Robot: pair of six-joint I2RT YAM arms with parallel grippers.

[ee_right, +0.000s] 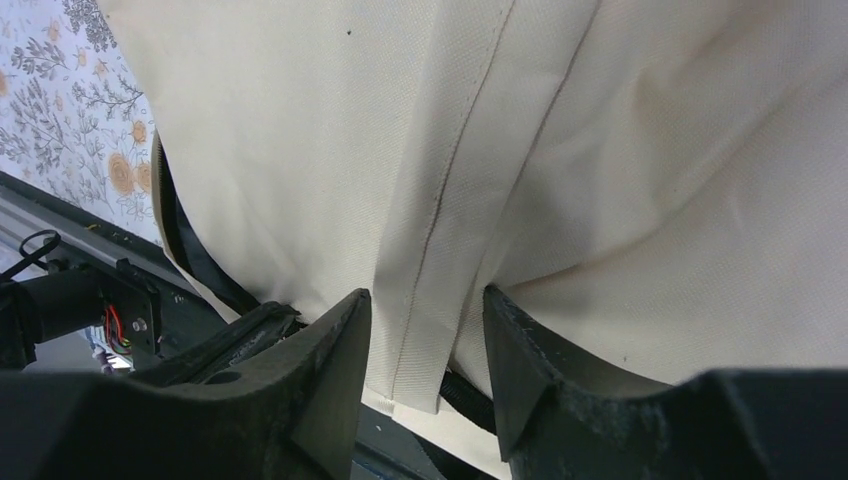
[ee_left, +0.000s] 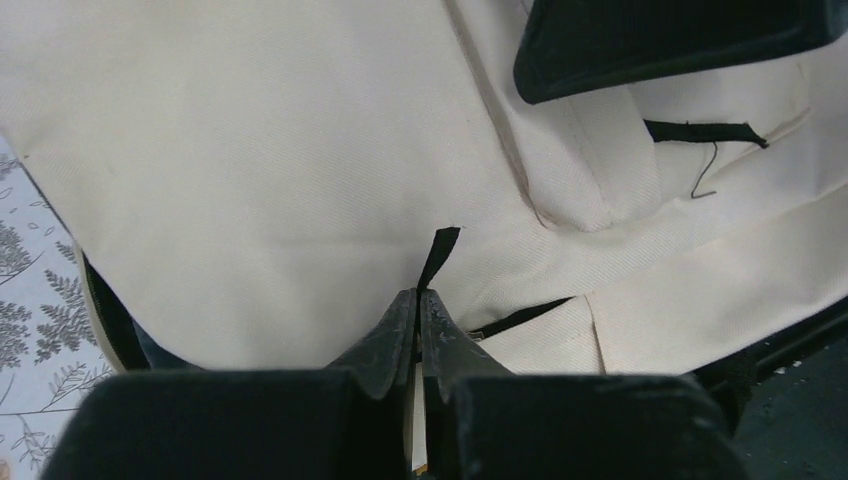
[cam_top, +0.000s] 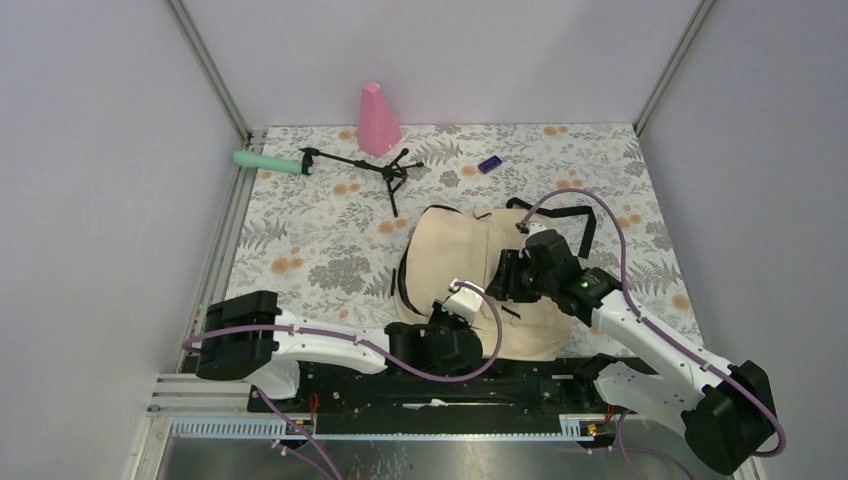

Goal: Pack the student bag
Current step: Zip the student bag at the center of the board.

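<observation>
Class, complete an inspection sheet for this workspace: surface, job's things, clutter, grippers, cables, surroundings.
Surface: floral tablecloth.
Job's things: student bag lying at the near edge.
Clutter: pink cone, black tripod with green handle, small purple object, all far back.
Grippers: left gripper shut on the bag's black tab; right gripper open, jaws either side of a beige band.
Cables: purple cables loop over the bag.
Surroundings: plain grey walls, metal frame posts.

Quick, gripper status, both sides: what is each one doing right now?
Left gripper: closed, pinching a black tab on the student bag.
Right gripper: open, jaws either side of a cream fabric fold of the bag; not clearly clamped.
</observation>
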